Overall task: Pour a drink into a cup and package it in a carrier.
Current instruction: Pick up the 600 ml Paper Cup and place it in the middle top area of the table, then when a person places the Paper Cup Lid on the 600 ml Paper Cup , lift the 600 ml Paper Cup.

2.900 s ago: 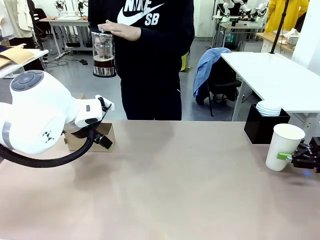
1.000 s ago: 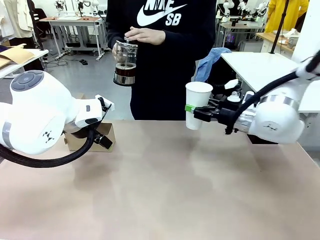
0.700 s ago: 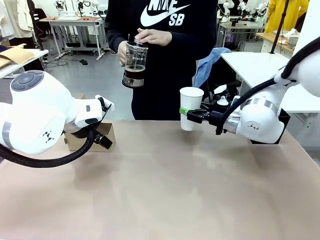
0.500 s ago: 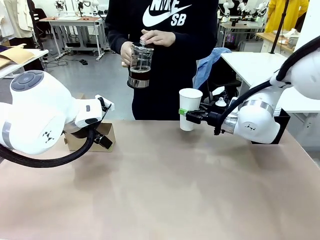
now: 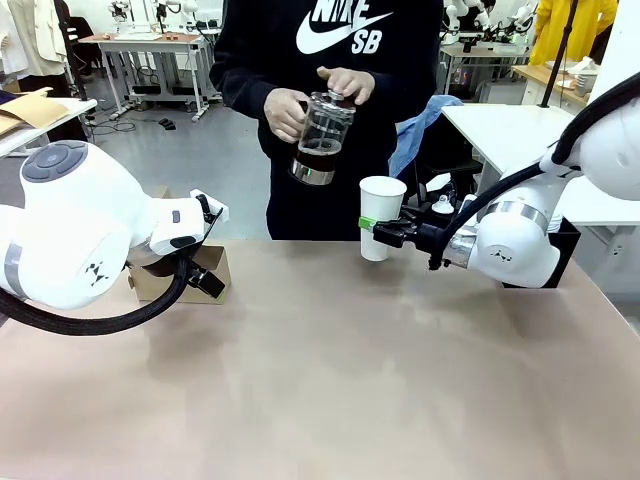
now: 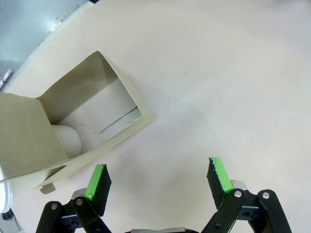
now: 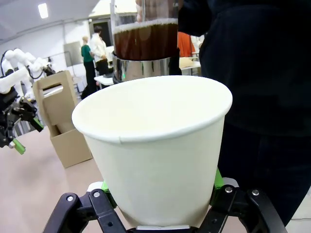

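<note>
The bottle [image 5: 322, 140] has neared the cup [image 5: 381, 205] above the tan table [image 5: 330, 390].

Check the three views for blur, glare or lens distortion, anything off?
Front view: even light, sharp, the clear glass bottle of dark amber drink shows small glints. Right wrist view: the tall white paper cup bulges under the wide-angle lens, background soft. Left wrist view: sharp, the brown cardboard carrier throws a faint soft shadow.
</note>
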{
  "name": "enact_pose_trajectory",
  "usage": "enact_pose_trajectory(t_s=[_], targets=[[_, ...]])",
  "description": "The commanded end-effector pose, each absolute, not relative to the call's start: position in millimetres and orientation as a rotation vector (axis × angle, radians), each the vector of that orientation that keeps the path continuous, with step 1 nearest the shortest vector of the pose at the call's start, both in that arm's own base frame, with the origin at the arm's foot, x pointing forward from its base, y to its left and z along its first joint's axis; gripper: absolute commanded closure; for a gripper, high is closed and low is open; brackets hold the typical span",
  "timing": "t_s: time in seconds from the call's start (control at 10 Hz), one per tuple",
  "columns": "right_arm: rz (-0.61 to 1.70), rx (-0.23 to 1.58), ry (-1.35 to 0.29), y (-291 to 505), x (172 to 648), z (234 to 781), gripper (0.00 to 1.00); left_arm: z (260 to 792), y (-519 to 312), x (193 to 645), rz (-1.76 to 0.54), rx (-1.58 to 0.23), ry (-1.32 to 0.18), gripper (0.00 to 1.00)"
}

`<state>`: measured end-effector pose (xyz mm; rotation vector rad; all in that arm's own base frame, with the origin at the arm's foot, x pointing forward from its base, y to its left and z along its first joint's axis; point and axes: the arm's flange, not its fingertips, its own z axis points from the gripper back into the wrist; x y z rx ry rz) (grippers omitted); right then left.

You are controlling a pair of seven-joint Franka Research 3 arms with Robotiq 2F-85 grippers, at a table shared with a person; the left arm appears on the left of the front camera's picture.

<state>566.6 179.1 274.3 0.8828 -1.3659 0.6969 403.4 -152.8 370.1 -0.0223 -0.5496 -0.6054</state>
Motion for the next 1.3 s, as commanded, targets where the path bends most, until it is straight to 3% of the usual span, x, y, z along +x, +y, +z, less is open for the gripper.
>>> enact_pose_trajectory(t_s=[0.0, 1.2], targets=[[0.694, 0.879, -1.355, 181.9, 565.7, 275.2, 0.2, 370.4, -152.3, 403.5, -0.604, -0.025, -0.55, 0.0], [0.694, 0.879, -1.355, 181.9, 565.7, 275.2, 0.2, 370.4, -152.3, 403.5, -0.604, -0.025, -0.55, 0.0]])
